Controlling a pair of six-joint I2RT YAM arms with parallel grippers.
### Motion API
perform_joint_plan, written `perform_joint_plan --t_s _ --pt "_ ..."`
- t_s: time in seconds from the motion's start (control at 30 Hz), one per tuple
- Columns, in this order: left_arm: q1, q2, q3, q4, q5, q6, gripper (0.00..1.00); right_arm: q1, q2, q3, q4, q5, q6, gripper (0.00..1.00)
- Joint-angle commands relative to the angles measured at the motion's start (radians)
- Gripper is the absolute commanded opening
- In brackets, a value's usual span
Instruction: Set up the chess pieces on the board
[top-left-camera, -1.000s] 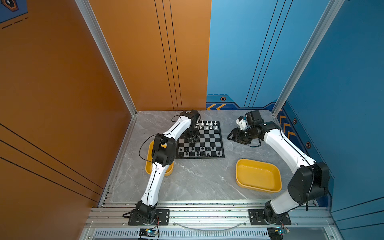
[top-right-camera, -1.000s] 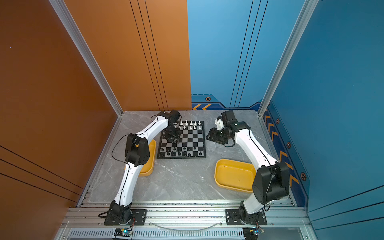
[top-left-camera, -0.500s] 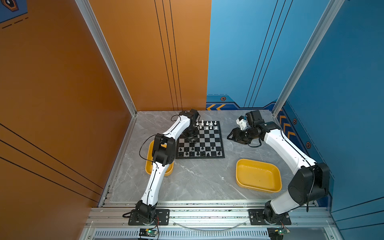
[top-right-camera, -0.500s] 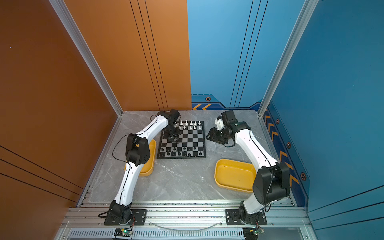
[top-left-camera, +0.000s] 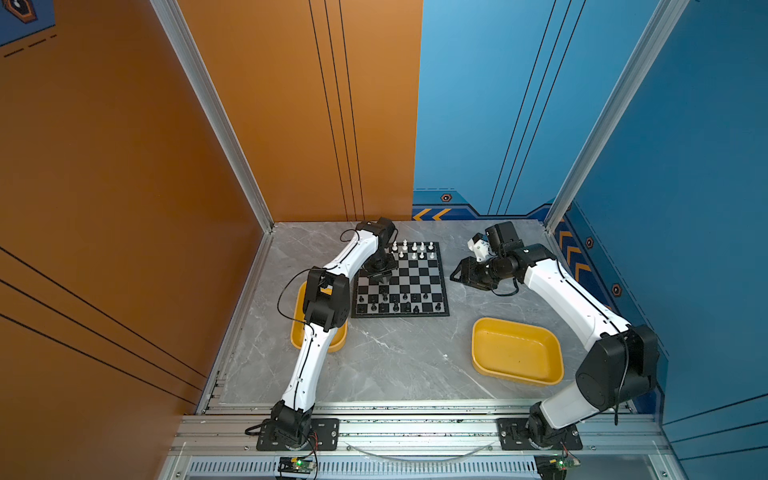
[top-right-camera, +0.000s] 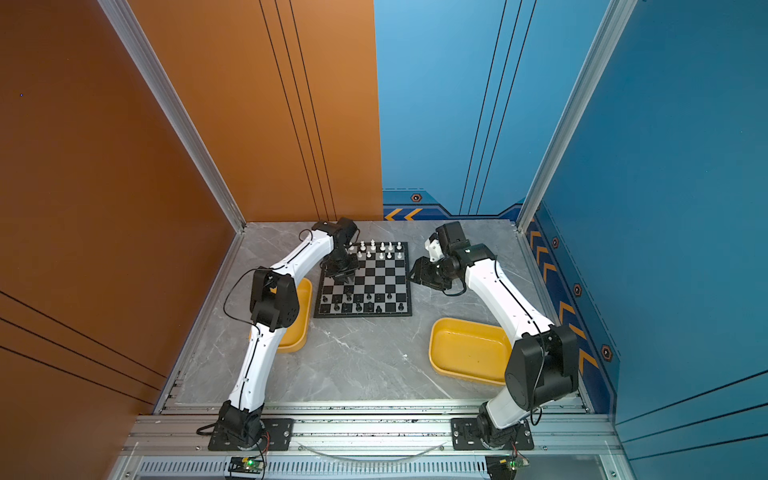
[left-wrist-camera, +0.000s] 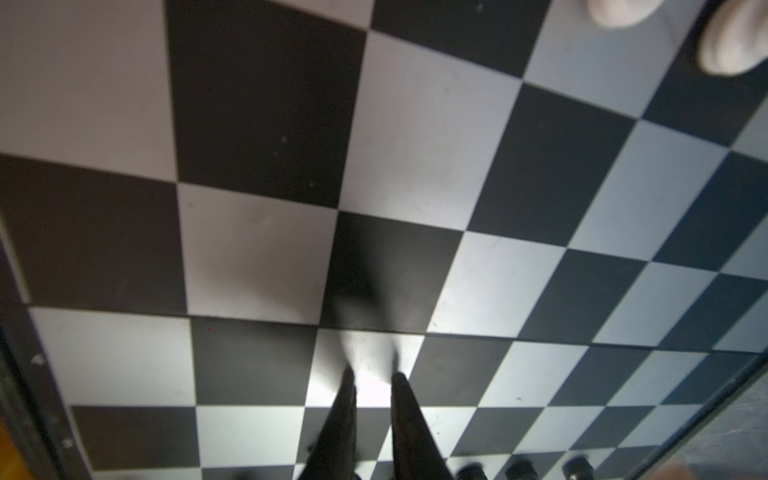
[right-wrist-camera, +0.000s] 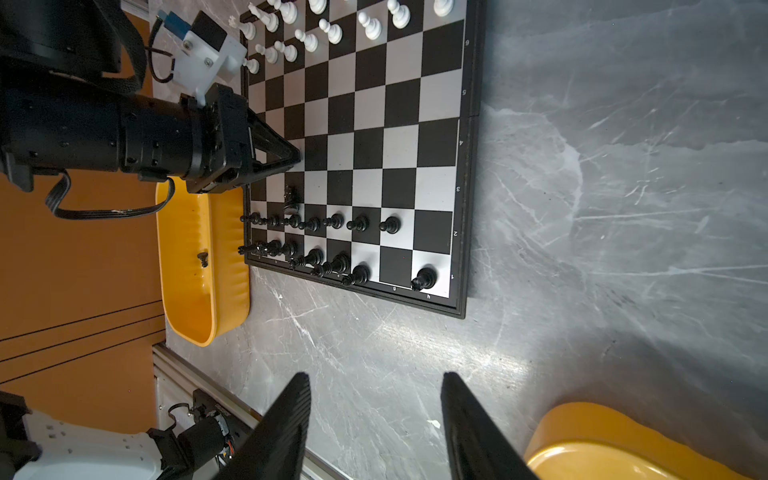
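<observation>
Left gripper (left-wrist-camera: 374, 372) hovers low over the board (top-left-camera: 419, 276), jaws narrow, nothing seen between them. A stray black piece (right-wrist-camera: 292, 196) stands on the board just beside the tips, outside the jaws. Recommended: widen, centre over its top, descend straight. Right gripper (right-wrist-camera: 376, 376): jaws half apart, empty.

Left end effector (left-wrist-camera: 372, 376), fingers narrowly apart, low over the board (left-wrist-camera: 266, 124).
Ahead: bare middle squares, open passage.
Farther ahead: white pieces (left-wrist-camera: 727, 41), closely packed.
Behind the tips: two rows of black pieces (right-wrist-camera: 357, 224); one stray black piece (right-wrist-camera: 292, 195) near the tips.

Right end effector (right-wrist-camera: 376, 376), jaws wide, nothing between.
Ahead: bare worktop (right-wrist-camera: 582, 208) up to the board's edge.
Close to one side: yellow tray (right-wrist-camera: 602, 432).
</observation>
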Motion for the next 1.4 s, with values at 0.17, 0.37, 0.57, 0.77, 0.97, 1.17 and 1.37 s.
perform_joint_plan --t_s 0.17,0.37,0.57,0.77,0.97,1.17,1.37 --pt "0.018 -0.05 -0.035 0.003 -0.054 0.035 0.31 0.017 -0.03 0.007 0.011 0.039 0.015 0.56" --pt "0.018 -0.126 -0.081 0.002 -0.079 0.036 0.36 0.031 -0.037 -0.001 0.013 0.053 0.018 0.56" --pt "0.003 -0.163 -0.151 0.001 -0.09 0.03 0.37 0.037 -0.045 -0.008 0.012 0.061 0.015 0.56" --pt "-0.014 -0.173 -0.185 0.002 -0.09 0.03 0.39 0.037 -0.057 -0.021 0.012 0.061 0.012 0.56" --pt "-0.03 -0.155 -0.182 0.001 -0.086 0.027 0.39 0.037 -0.071 -0.037 0.012 0.065 0.012 0.56" --pt "-0.037 -0.147 -0.192 0.002 -0.083 0.028 0.39 0.035 -0.087 -0.051 0.012 0.07 0.014 0.56" --pt "-0.038 -0.16 -0.214 0.003 -0.085 0.026 0.39 0.028 -0.088 -0.057 0.012 0.067 0.011 0.56"
